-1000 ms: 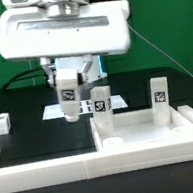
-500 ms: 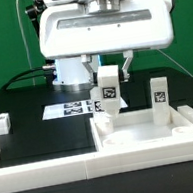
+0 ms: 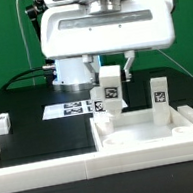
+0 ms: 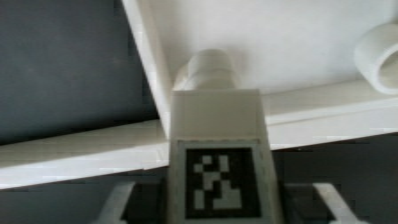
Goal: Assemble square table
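- Gripper [image 3: 108, 80] is gripping a white leg [image 3: 110, 90]. The jaws are partway closed and pressing on its two sides.
- In the wrist view that leg [image 4: 217, 150] is showing its tag to the camera, and its threaded tip [image 4: 210, 70] is pointing away toward the tabletop.
- Tabletop [image 3: 151, 134], the rimmed square slab, is lying flat on the black table [image 3: 30, 135], on the exterior view's right, and is acting as a shallow tray.
- The held leg is hanging near-upright over the tray's near corner on the exterior view's left. The tip is hanging in the air above the rim [image 4: 107, 150], not touching the tray floor.
- Inside the tray, an upright leg [image 3: 160, 92] is standing at the far corner on the exterior view's right, well apart from the held leg.
- A round socket [image 4: 381, 55] is showing in the tray floor, near the tip but not under it.
- Something tagged is peeking out just beside the held leg, low down, but is too hidden to identify.
- Outside the tray, a loose leg [image 3: 1, 124] is lying on the table at the exterior view's far left.
- Marker board [image 3: 71, 110] is lying flat behind the tray.
- Border wall [image 3: 46, 173] is running along the front, touching the tray's near edge.
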`<state>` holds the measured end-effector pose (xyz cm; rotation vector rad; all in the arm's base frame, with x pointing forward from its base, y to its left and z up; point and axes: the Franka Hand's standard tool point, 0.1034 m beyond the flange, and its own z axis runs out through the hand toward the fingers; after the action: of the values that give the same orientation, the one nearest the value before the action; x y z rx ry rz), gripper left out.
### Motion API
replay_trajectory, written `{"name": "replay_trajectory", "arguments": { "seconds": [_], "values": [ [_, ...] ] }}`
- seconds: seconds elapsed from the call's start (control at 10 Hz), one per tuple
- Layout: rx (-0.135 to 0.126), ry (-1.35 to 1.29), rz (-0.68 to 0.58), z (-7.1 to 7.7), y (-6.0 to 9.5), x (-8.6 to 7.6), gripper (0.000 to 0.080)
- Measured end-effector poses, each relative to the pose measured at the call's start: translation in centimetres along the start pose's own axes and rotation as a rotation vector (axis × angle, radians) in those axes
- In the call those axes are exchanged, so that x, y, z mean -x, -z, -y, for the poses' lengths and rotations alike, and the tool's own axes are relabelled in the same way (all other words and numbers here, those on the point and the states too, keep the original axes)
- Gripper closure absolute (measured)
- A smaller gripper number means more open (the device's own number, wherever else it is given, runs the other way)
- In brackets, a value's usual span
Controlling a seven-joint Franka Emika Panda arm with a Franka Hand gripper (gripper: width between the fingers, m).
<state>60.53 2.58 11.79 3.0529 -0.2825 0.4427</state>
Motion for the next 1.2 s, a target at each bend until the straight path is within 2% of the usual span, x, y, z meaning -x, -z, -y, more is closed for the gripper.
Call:
{"name": "replay_trajectory", "arguments": {
  "seconds": [0.2,0.6,0.7,0.8,0.9,1.2],
  "values": [
    [-0.008,0.003,-0.004,2.0,0.0,-0.9,0.0509],
    [-0.009,0.002,-0.032,2.1,-0.1,-0.9,0.0509],
    [-0.022,-0.012,-0.133,2.9,0.3,-1.4,0.0509],
    [-0.038,-0.001,-0.239,3.9,0.7,-1.1,0.0509],
    [-0.042,0.002,-0.278,4.4,0.6,-0.7,0.0509],
    [-0.044,0.018,-0.273,5.2,0.4,-0.3,0.0509]
  ]
}}
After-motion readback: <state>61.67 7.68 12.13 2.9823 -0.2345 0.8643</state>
